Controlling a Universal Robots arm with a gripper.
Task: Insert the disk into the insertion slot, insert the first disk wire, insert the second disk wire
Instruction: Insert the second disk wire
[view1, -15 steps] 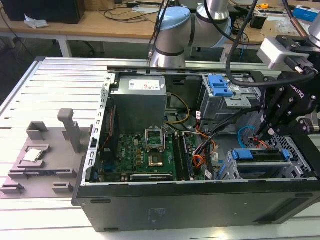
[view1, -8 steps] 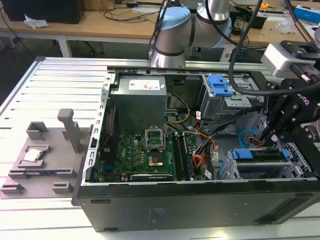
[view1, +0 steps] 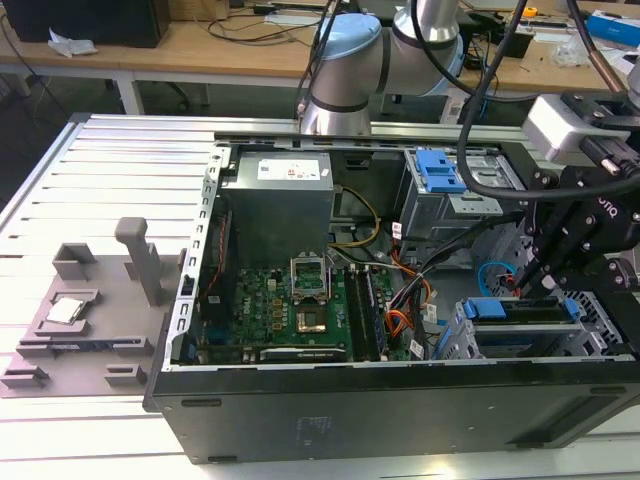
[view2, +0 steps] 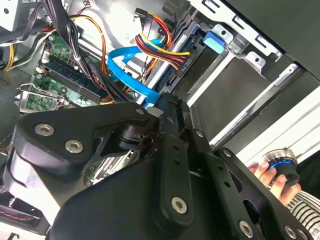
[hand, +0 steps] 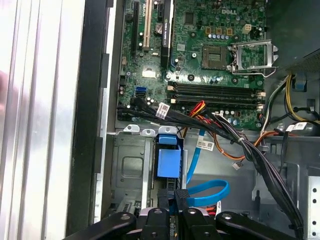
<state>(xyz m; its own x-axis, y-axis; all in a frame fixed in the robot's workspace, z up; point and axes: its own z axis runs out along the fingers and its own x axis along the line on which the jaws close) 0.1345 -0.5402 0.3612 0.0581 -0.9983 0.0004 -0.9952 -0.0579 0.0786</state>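
Disk (view1: 522, 312) already seated in the insertion slot (view1: 470, 345) at the case's front corner, on the exterior view's right — first step apparently done. Gripper (view1: 527, 272) lowered just behind it, beside the blue wire (hand: 207, 192); jaws nearly closed, apparently on something. Wire steps seemingly unfinished.

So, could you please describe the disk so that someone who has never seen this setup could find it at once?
Start at the open black computer case on the slatted table, then go to its corner at the exterior view's right, beneath the gripper. The disk sits edge-up in the silver drive cage there. Its bright blue carrier frame sets it apart from the bare grey cage with a blue lever behind it.
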